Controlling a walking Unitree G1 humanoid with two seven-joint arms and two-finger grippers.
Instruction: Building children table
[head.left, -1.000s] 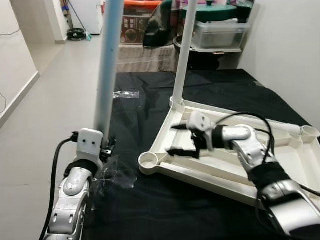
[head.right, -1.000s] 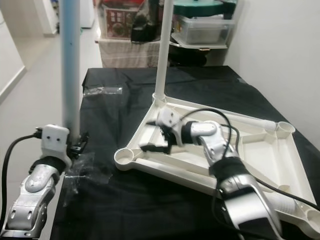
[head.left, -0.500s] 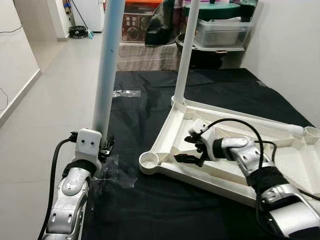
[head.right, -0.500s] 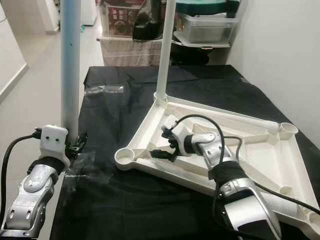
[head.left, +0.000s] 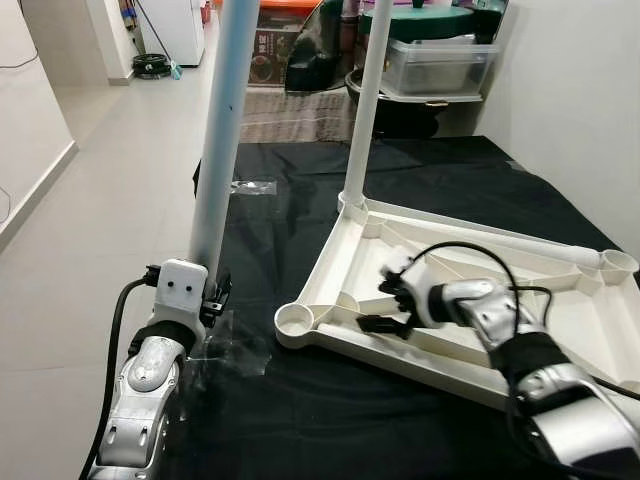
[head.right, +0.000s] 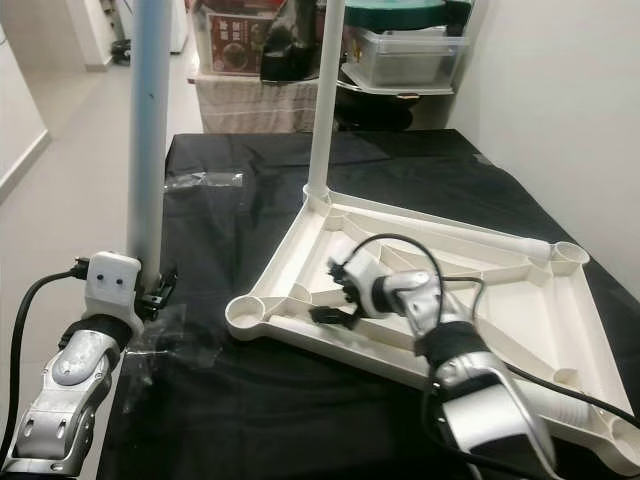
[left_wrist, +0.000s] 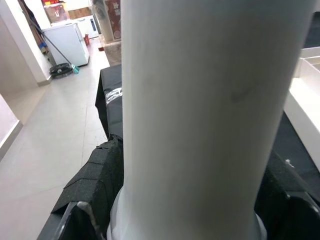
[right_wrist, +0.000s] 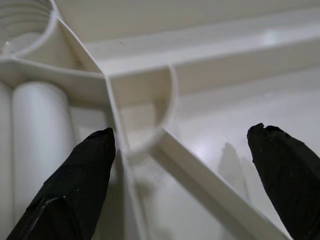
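Note:
A white children's tabletop (head.left: 560, 300) lies upside down on a black cloth. One white leg (head.left: 365, 100) stands screwed into its far corner. The empty socket (head.left: 297, 320) at its near left corner faces up. My left gripper (head.left: 206, 292) is shut on a second white leg (head.left: 222, 140), held upright beside the cloth's left edge; in the left wrist view the leg (left_wrist: 210, 110) stands between black pads (left_wrist: 95, 185). My right gripper (head.left: 378, 305) is open over the tabletop's ribbed underside, just right of the empty socket. Its fingertips (right_wrist: 70, 200) straddle a curved rib, with nothing held.
A strip of clear tape lies on the cloth at the back left, and crumpled film (head.left: 235, 345) near the front left. Storage boxes and clutter (head.left: 440, 65) stand behind the cloth. A wall runs along the right; grey floor (head.left: 100, 200) lies to the left.
My right gripper has dropped lower into the tabletop's underside, toward its near rim, still open. The left gripper keeps holding the leg upright in about the same place.

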